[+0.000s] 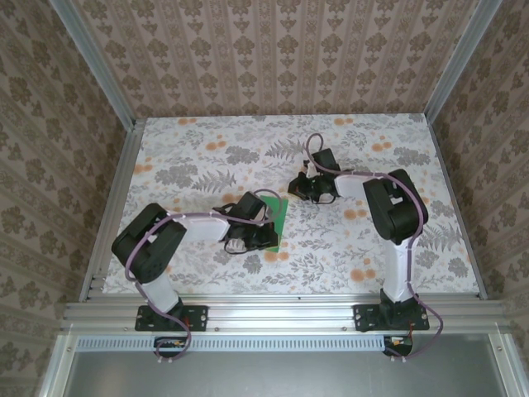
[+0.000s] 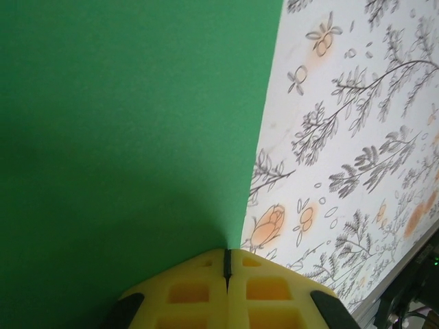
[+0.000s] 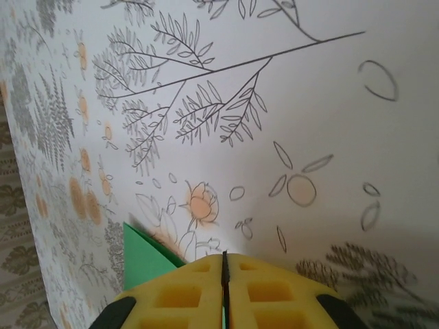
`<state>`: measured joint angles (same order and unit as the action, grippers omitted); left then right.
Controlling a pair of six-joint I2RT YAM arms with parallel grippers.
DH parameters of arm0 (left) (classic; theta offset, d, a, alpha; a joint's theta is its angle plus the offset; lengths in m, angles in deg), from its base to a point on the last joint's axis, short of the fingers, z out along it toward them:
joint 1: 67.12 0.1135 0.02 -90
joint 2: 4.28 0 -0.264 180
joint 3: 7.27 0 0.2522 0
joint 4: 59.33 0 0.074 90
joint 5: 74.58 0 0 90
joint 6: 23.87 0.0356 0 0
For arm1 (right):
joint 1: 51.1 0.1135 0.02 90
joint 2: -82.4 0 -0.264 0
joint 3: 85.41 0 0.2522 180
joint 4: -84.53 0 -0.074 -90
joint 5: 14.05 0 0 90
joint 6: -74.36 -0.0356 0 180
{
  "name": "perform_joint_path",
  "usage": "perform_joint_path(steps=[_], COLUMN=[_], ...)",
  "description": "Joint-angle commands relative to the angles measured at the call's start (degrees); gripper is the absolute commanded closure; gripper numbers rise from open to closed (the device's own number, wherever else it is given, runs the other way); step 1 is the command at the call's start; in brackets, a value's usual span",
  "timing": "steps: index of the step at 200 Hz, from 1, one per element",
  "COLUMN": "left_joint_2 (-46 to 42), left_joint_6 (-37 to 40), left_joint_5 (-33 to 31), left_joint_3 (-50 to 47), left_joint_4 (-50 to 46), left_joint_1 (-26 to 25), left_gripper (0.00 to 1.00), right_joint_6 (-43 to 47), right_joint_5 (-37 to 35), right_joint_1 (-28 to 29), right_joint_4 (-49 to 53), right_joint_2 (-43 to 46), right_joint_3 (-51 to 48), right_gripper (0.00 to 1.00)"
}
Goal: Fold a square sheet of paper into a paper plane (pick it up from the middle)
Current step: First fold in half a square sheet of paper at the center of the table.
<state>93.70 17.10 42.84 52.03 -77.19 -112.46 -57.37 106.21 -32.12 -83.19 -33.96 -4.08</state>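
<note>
At table centre, green paper, lengthwise near-far

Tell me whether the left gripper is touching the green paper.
Touching. In the left wrist view the green paper runs by its edge straight into the seam of the left gripper, whose pads are shut.

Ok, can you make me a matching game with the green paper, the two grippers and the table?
Things:
1. paper
2. left gripper
3. right gripper
4. table

Matches:
A. flowery pattern
B. pads shut on the paper's edge
C. plain bright green
D. pads slightly open, with a green corner just beside them

Pairs: 1-C, 2-B, 3-D, 4-A
</note>
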Motion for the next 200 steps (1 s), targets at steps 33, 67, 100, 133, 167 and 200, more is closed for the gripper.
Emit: perform_joint_path(steps=[33,67,100,133,167,200], left_joint_2=[-5.8,-11.8,-15.0,-15.5,-14.6,-13.6], left_joint_6=[1.4,2.2,2.9,2.6,2.0,1.5], left_joint_5=[-0.8,-1.5,-1.5,0.6,1.5,3.4], left_joint_3=[5.6,5.0,1.2,-2.0,-4.0,-5.2], left_joint_4=[-10.0,-12.6,-15.0,-14.8,-14.0,-13.0], left_joint_1=[1.7,6.1,12.2,14.9,15.0,15.0], left_gripper=[0.77,0.63,0.50,0.43,0.40,0.38], right_joint_6=[1.7,2.4,1.7,1.7,1.9,2.1], right_joint_5=[-4.7,-8.2,-8.2,-6.8,-6.1,-8.3], right_joint_1=[2.3,6.5,8.3,8.9,8.8,8.9], right_joint_4=[6.2,11.9,12.6,12.2,12.7,15.1], right_joint_2=[12.9,13.7,10.2,7.6,5.1,3.5], right_joint_3=[-7.9,-7.4,-4.8,-2.8,-1.3,-0.4], right_gripper=[0.74,0.70,0.72,0.72,0.72,0.73])
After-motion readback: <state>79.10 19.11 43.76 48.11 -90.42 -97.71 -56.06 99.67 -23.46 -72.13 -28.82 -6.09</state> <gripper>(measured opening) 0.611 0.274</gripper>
